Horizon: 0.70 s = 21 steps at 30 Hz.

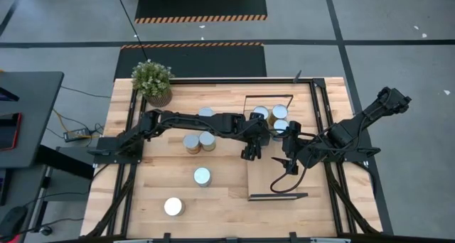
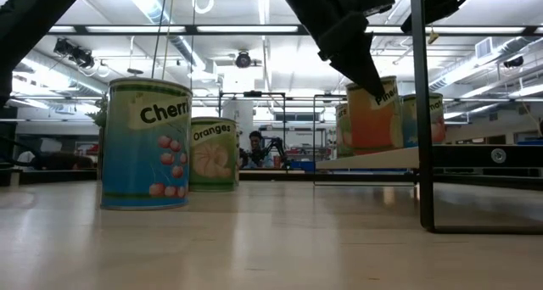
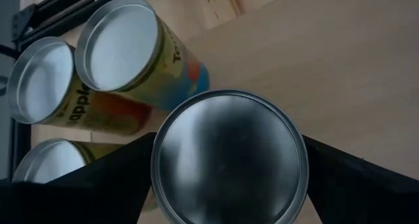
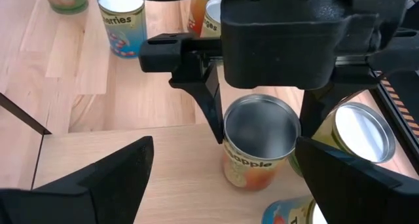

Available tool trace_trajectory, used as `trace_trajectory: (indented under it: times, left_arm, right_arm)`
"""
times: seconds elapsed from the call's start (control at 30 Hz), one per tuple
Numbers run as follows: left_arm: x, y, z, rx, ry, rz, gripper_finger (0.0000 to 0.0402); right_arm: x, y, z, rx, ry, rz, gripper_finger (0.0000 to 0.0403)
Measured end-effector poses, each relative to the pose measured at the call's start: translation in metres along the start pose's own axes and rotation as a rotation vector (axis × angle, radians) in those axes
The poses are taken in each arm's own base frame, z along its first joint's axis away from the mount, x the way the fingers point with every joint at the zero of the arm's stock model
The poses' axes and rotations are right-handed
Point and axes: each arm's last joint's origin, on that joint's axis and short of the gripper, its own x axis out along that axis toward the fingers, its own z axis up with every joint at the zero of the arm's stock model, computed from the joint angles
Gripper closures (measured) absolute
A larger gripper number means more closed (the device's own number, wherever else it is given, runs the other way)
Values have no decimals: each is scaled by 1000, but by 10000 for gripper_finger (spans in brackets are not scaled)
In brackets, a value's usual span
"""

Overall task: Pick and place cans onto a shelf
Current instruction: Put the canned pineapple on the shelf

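— Left dark two-finger gripper (image 4: 262, 129)?
— Clamped around small orange-sided tin can with silver lid (image 4: 257, 143), upright, long axis vertical, standing on light-wood shelf board (image 4: 131, 158).
— Right dark two-finger gripper (image 1: 287, 162)?
— Spread apart, hovering just beside, empty.

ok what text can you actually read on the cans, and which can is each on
"Cherr", cut off: blue can, low view.
"Oranges": green can behind it.
"Pine", cut off: orange can on the shelf.
"erries": can, right wrist view.
"apple": can between the left pincer's fingers.
Other labels unreadable.
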Motion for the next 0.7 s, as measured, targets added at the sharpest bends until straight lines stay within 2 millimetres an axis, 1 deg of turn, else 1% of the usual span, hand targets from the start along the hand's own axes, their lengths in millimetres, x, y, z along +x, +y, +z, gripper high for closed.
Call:
trace_trajectory:
  times: [0.4, 0.57, 0.7]
  left_arm:
    - [0, 1, 1, 13, -6, 12, 47]
    - [0, 0, 0, 17, 20, 55, 47]
    - [0, 1, 0, 8, 22, 57, 46]
  right_arm:
    - [0, 0, 0, 2, -4, 2, 24]
    - [0, 0, 0, -1, -4, 3, 24]
    - [0, 0, 1, 10, -4, 3, 24]
